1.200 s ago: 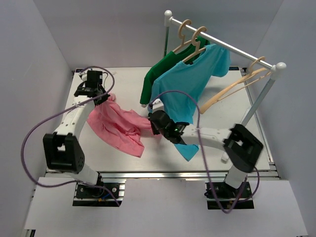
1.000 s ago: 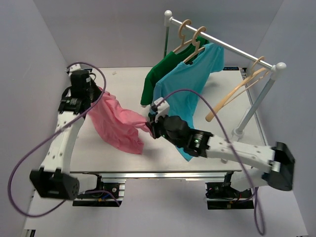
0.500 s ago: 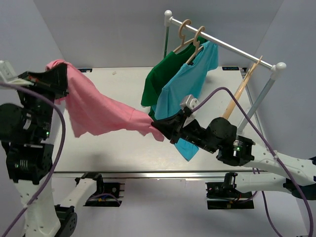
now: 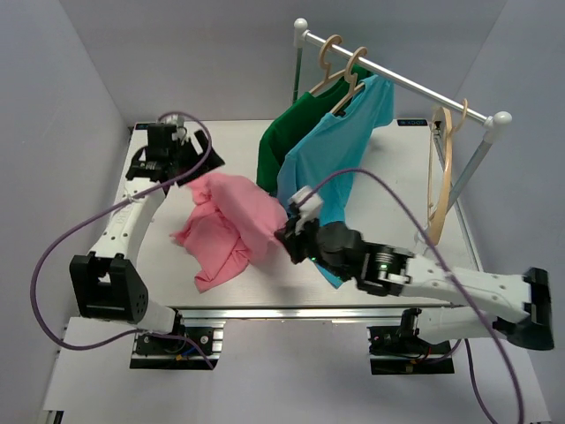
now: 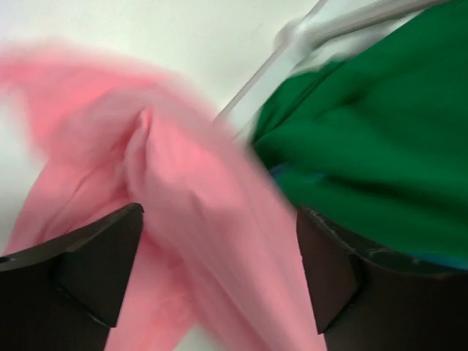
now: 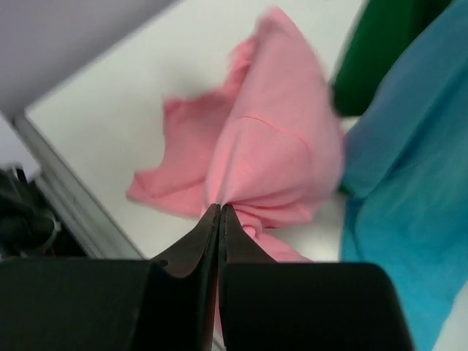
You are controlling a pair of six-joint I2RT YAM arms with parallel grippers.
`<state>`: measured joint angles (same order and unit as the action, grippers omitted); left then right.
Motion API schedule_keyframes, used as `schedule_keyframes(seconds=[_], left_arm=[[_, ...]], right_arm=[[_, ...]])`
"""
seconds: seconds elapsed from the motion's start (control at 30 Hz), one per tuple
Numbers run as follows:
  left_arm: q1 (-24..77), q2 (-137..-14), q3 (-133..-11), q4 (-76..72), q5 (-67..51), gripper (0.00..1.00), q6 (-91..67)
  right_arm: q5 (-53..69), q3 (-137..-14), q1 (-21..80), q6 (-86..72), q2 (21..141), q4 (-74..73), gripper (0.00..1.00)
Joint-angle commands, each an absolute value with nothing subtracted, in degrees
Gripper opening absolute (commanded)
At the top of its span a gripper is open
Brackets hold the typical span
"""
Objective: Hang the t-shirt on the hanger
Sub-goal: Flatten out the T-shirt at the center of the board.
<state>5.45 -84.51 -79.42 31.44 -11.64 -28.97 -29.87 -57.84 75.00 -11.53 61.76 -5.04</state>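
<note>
- While the right gripper [image 6: 220, 210] was clamped fully closed on a fold of the t-shirt [image 4: 228, 221], its two dark fingers met with no gap in the right wrist view, and pink cloth bunched outward from their tips.
- From that grip the shirt spread away to the left as a rumpled heap over the white table [image 4: 229, 141], between the two arms. How much of it rested on the surface could not be told.
- Left gripper [image 5: 219, 212]: jaws spread wide and holding nothing. Blurred pink cloth filled the view between and beyond the fingers, and whether it touched either of them could not be told.
- Seen from overhead, the left gripper stood just beside the upper left edge of the shirt, toward the far left of the table.
- Green shirt [image 4: 284, 132] and blue shirt [image 4: 335, 146]: each hung on its own hanger from the rail [image 4: 397, 81]. The blue one hung just behind the right gripper, and its lower edge reached down beside the right arm.
- Hanger [image 4: 448, 168]: bare, hung by its hook near the right end of the rail and seen almost edge-on. It was well apart from the pink shirt, with the blue shirt between them.
</note>
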Motion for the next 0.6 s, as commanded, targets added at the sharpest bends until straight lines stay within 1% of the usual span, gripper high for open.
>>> schedule_keyframes(seconds=[0.0,0.07,0.1,0.17,0.2,0.23,0.27,0.3,0.33,0.37,0.4,0.47,0.53,0.57], left_arm=[[5.36,-75.24,-71.30,32.51,-4.62,0.98,-31.28],[5.45,-72.70,-67.26,36.81,-0.89,0.98,-35.39],[5.45,-71.82,-63.58,40.74,4.78,0.98,-37.51],[5.36,-68.32,-59.09,44.19,7.02,0.98,-43.73],[5.45,-66.73,-53.67,44.82,6.42,0.98,-44.64],[5.45,-65.06,-50.74,44.65,5.72,0.98,-45.43],[5.45,-62.08,-48.36,44.74,5.28,0.98,-46.83],[5.45,-60.57,-44.25,45.00,4.32,0.98,-47.02],[5.36,-59.43,-42.73,45.70,3.26,0.98,-47.20],[5.36,-58.28,-41.15,46.31,3.08,0.98,-47.98],[5.45,-56.18,-39.48,46.58,2.64,0.98,-48.25],[5.45,-54.59,-35.17,46.76,1.15,0.98,-49.30],[5.36,-53.79,-31.84,45.27,0.09,0.98,-49.57],[5.45,-53.88,-30.77,44.48,0.09,0.98,-49.66]], right_arm=[[-18.43,-53.19,75.23,-17.13,69.33,-5.03,0.00],[-12.94,-52.39,75.15,-18.97,74.52,-3.43,0.00],[-9.87,-51.95,75.23,-19.77,76.18,-2.64,0.00],[-9.58,-51.94,75.32,-21.70,79.71,-2.72,0.00],[-12.28,-52.29,75.32,-22.14,80.93,-3.77,0.05],[-14.13,-52.56,75.24,-22.67,81.21,-4.65,0.14],[-18.24,-52.91,75.23,-23.28,81.21,-5.70,0.37],[-19.93,-53.08,75.23,-23.46,80.95,-6.67,0.51],[-21.26,-53.09,75.23,-23.47,79.90,-7.90,0.72],[-22.49,-53.00,75.15,-23.38,79.28,-8.26,0.83],[-25.55,-52.56,75.06,-24.25,78.41,-8.44,0.89],[-27.68,-51.07,73.58,-25.83,76.21,-8.79,0.89],[-26.55,-50.36,71.29,-28.11,74.89,-9.22,0.89],[-25.59,-49.75,68.23,-28.65,74.71,-9.66,0.89]])
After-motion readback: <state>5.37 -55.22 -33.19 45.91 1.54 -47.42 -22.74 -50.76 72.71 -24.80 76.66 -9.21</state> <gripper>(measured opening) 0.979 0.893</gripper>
